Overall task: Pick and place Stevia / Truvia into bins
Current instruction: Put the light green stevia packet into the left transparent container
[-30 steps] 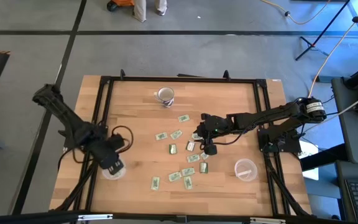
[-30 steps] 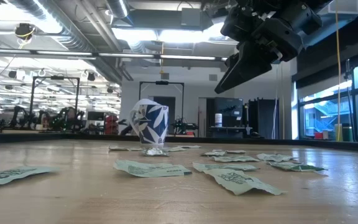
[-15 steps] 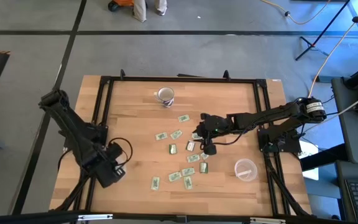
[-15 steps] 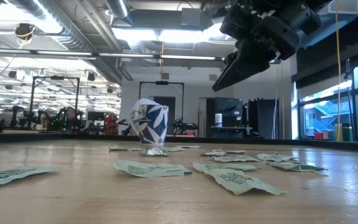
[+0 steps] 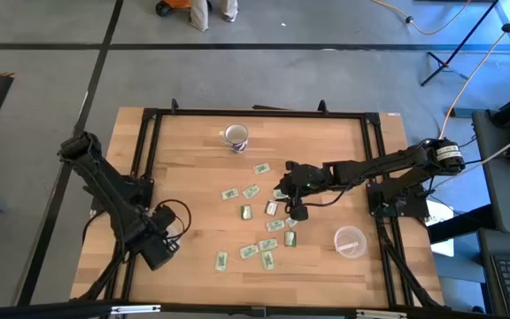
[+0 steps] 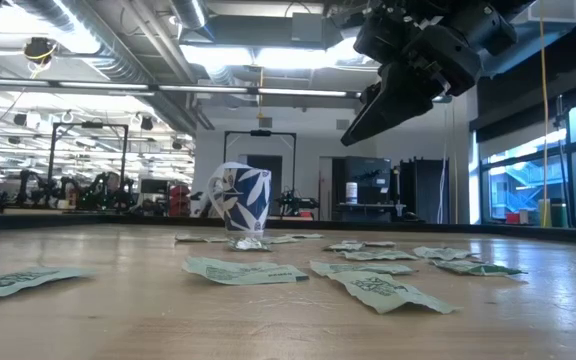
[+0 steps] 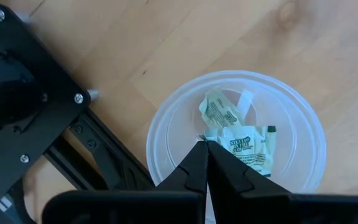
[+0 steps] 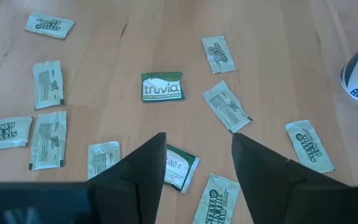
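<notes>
Several green and white packets (image 5: 259, 213) lie flat on the wooden table's middle; they also show in the right wrist view (image 8: 161, 87). My right gripper (image 5: 296, 209) hangs open above them, its fingers (image 8: 146, 163) on either side of a packet (image 8: 180, 168) without touching it. My left gripper (image 5: 159, 250) is shut, its tips (image 7: 206, 147) over a clear cup (image 7: 166, 112) at the near left that holds two packets (image 7: 241, 146). A second clear cup (image 5: 350, 241) stands at the near right.
A white mug with blue leaves (image 5: 235, 136) stands at the far middle and shows in the low view (image 6: 240, 205). A black frame (image 5: 149, 115) rims the table. Bare wood lies between the packets and the left cup.
My left gripper has gone toward the table's near edge and now stands over the left cup, hiding it from above. My right gripper has kept nearly still above the packets.
</notes>
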Robot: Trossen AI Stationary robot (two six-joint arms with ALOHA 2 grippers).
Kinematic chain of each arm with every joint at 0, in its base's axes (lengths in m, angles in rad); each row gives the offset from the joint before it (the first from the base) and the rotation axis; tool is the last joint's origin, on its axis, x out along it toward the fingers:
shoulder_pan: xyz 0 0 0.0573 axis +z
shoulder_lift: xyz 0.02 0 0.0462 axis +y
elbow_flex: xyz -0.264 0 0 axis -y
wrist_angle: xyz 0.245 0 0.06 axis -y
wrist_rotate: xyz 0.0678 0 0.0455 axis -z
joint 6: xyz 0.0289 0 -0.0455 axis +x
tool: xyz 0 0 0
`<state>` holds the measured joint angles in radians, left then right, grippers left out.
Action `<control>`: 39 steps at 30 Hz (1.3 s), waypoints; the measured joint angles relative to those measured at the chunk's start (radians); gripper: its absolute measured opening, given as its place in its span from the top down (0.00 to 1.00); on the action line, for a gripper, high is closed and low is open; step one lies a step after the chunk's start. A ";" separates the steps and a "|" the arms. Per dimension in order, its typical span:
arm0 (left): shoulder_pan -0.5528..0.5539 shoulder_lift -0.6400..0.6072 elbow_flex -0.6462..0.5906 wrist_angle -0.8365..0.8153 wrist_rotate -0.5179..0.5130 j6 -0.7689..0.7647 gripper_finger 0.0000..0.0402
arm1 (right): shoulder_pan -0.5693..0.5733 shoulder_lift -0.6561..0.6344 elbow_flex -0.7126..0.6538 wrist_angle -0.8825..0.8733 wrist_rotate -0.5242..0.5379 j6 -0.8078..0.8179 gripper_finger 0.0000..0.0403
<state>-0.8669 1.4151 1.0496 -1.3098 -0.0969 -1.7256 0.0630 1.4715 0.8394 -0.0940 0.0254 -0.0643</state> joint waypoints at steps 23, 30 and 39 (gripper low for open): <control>0.047 -0.154 0.000 -0.036 -0.314 0.218 0.83 | 0.000 0.000 0.000 0.032 0.000 -0.023 0.54; 0.183 -0.155 0.001 0.295 -0.393 0.693 0.82 | 0.000 0.000 0.000 0.037 0.000 -0.023 0.54; 0.367 0.058 0.001 0.727 -0.095 1.288 0.80 | 0.000 0.000 0.000 0.043 0.000 -0.027 0.54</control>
<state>-0.4999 1.4728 1.0504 -0.5832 -0.1918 -0.4372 0.0629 1.4715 0.8391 -0.0505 0.0254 -0.0910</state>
